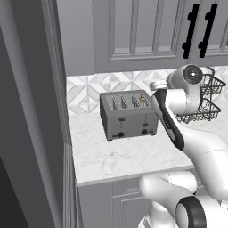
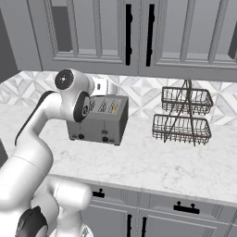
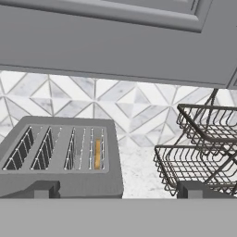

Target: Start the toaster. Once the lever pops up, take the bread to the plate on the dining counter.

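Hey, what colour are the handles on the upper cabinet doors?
Black handles, clearest in the right base view.

Brightness: even, moderate, flat rendered light; no visible lamp.
Tone: mostly greys and whites, low contrast.
Shadows: soft dim patch on the counter beneath the toaster; faint shade beneath the wire basket rack.
Dark zones: left edge of the left base view, along a tall panel, falls to near black at the bottom corner.
Glare: none; the arm's white shell reads bright without blown highlights.
Sharpness: all views slightly soft, coarse and pixelated; basket wires jagged.
Distortion: no clear bending at the edges.
Focus: uniform, near and far alike.
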